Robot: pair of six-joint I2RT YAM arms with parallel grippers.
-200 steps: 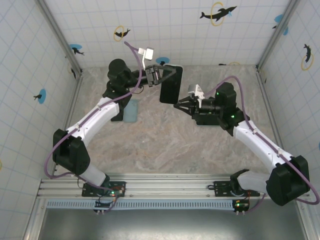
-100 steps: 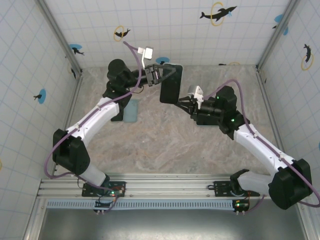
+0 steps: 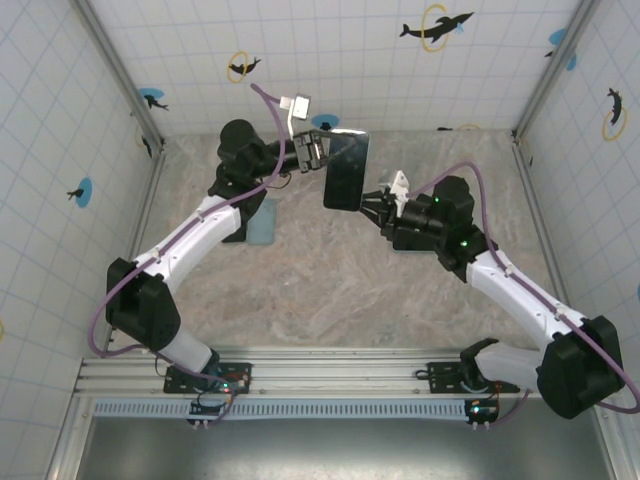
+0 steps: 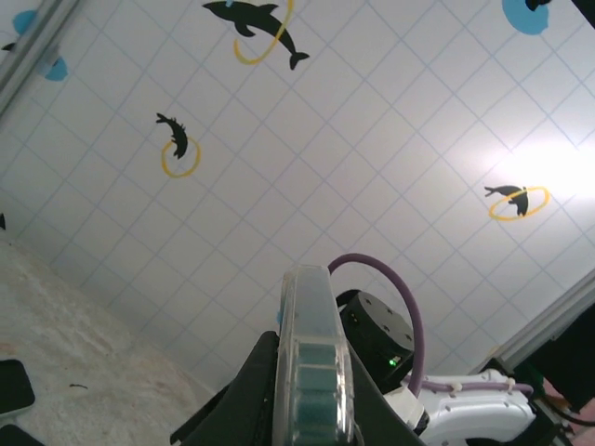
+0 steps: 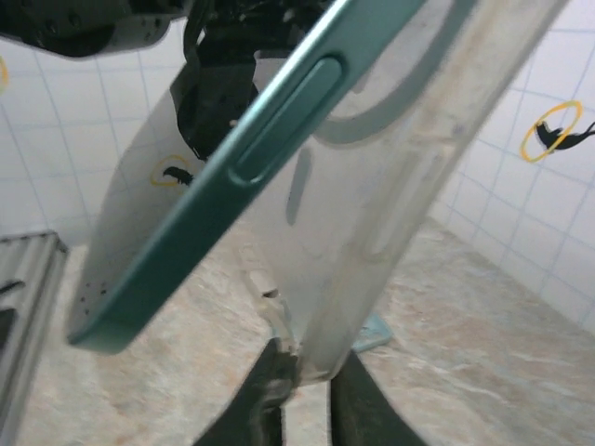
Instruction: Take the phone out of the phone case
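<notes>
A dark-screened teal phone [image 3: 346,172] in a clear case is held upright in the air above the table's far middle. My left gripper [image 3: 322,150] is shut on its upper left side. In the left wrist view the cased edge of the phone [image 4: 314,372] stands between the black fingers of my left gripper [image 4: 314,413]. My right gripper [image 3: 368,203] meets the lower right corner. In the right wrist view my right gripper [image 5: 311,367] pinches the clear case [image 5: 372,214] at its bottom edge. There the teal phone [image 5: 270,149] angles away from the case.
A light blue flat object [image 3: 262,222] lies on the marbled table under the left arm and shows again as a blue corner [image 5: 372,330] behind the case. Tiled walls with dolphin marks enclose the table on three sides. A dark item [image 4: 14,386] lies on the floor at left.
My right gripper has barely moved at the phone's lower corner and still pinches the case. The phone has tilted and shifted slightly right in the left gripper.
</notes>
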